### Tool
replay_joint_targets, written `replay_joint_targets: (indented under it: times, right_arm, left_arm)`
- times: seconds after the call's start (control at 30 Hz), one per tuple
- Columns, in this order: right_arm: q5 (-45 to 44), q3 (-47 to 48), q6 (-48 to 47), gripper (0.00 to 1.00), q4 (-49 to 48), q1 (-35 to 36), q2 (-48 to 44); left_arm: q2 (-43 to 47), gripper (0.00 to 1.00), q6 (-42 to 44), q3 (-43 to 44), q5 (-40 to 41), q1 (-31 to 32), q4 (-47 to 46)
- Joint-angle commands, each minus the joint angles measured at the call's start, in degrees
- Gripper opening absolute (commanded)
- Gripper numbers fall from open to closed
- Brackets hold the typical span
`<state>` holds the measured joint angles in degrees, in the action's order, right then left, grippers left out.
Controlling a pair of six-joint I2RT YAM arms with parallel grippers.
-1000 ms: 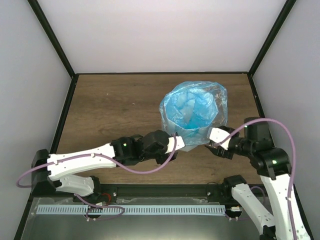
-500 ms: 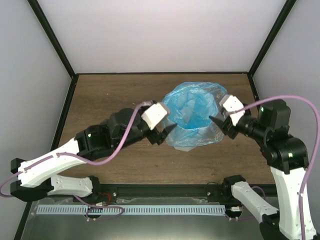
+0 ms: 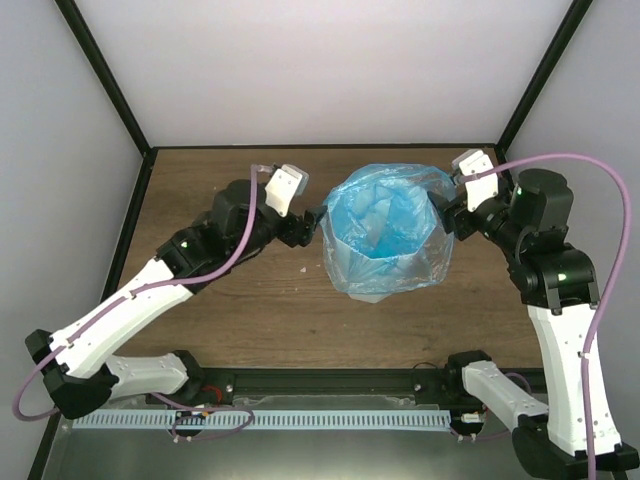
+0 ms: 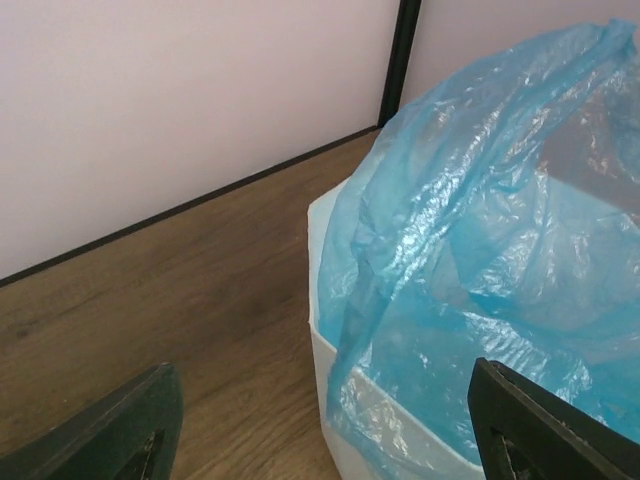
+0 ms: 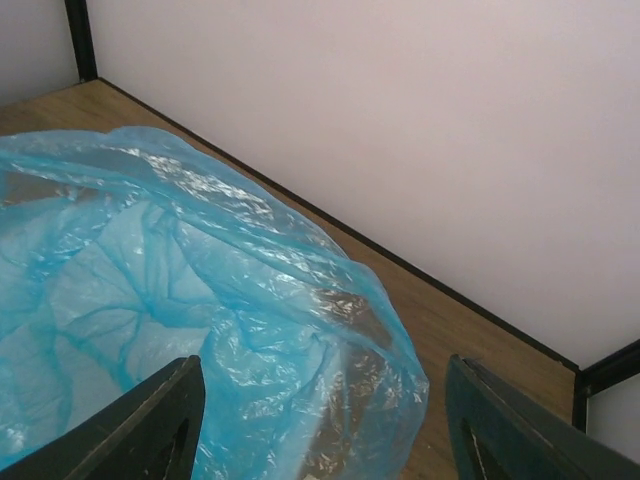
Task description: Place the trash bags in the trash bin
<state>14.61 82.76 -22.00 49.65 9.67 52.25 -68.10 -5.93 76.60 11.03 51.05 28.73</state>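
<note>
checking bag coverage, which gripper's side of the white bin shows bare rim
The left gripper side: there the white faceted plastic bin shows bare rim beside the light-blue film bag; near the right gripper, film covers it.

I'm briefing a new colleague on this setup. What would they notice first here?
The glossy blue bag, draped into and over the white bin on the brown table, stands out most. Next come the two arms framing it: the left gripper at the bag's left side and the right gripper at its right, both open.
</note>
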Motion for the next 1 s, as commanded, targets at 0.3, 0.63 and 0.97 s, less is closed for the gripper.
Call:
replay_joint_targets:
  times: [0.3, 0.63, 0.97]
  right_arm:
    - [12.38, -2.45, -2.23, 0.68, -3.96, -12.69, 5.55]
    - [17.31, -5.55, -3.83, 0.55, -6.74, -14.13, 7.43]
    - [21.99, -5.29, -2.27, 0.25, -10.53, -14.59, 10.26]
  left_arm:
    - [-3.68, 0.76, 4.88, 0.29, -11.15, -4.33, -6.54]
    - [-11.13, 0.61, 7.52, 5.85, -10.17, -5.69, -8.25]
    - [-15.47, 0.38, 4.63, 10.06, -15.89, -11.97, -9.40]
